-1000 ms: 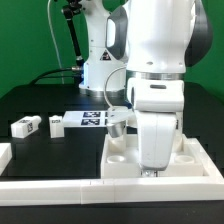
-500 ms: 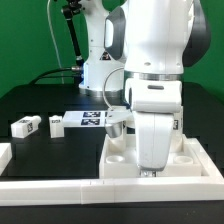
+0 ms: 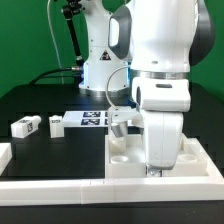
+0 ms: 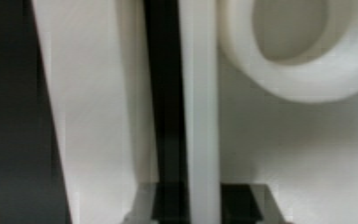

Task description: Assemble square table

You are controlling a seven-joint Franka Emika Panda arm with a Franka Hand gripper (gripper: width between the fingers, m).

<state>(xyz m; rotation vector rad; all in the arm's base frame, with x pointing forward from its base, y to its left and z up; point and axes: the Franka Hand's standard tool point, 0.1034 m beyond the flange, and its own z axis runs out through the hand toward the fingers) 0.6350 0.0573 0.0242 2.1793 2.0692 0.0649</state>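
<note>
The square table top (image 3: 196, 156) is a white tray with a raised rim, lying at the front of the exterior view's right. My gripper (image 3: 152, 172) is down at its front rim, mostly hidden by the arm. In the wrist view the dark fingers (image 4: 247, 203) sit on either side of the thin rim (image 4: 197, 100) and appear closed on it, with a round corner socket (image 4: 309, 50) beside. Two tagged white legs (image 3: 25, 126) (image 3: 57, 124) lie on the black table at the exterior view's left. A third tagged leg (image 3: 120, 124) sits by the top's back edge.
The long low white border wall (image 3: 60, 185) runs along the front, just ahead of the table top; it shows in the wrist view (image 4: 87, 120) across a narrow dark gap. The marker board (image 3: 90, 119) lies behind the legs. The arm's base (image 3: 100, 60) stands at the back.
The arm has shifted a little toward the exterior view's right, and the table top has slid slightly the same way with it. The legs have not moved.
</note>
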